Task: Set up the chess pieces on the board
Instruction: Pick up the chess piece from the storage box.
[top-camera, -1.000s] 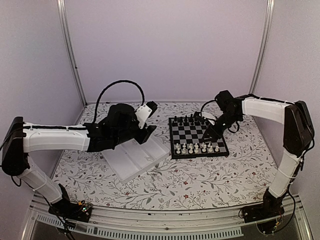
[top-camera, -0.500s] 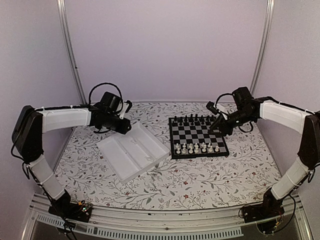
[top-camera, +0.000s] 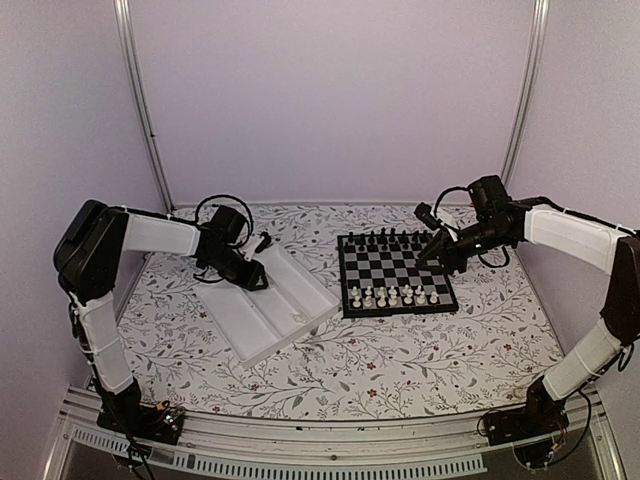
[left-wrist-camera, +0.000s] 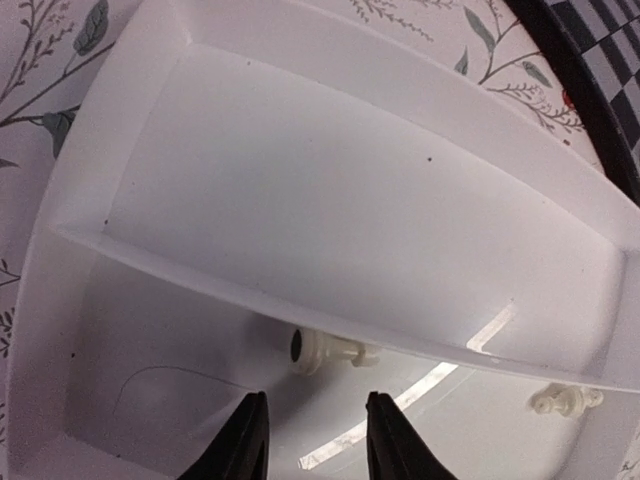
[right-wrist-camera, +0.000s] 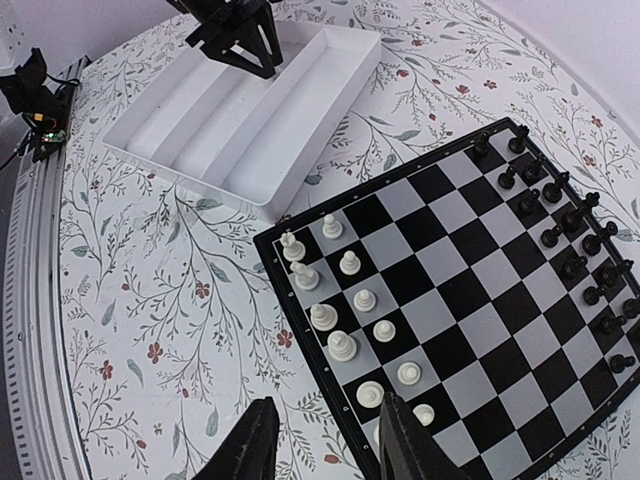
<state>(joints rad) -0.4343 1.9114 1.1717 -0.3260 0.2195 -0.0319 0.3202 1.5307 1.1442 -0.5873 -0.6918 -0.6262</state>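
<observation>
White chess pieces stand in two rows along the near edge of the chessboard, opposite the black chessmen on its far rows. Two fallen white pieces lie on their sides in the white compartmented tray just left of the board. The left gripper hangs low over the tray's far side, its fingers spread and empty, one fallen piece just ahead of the tips. The right gripper hovers above the board's right side, its fingers likewise parted around nothing.
</observation>
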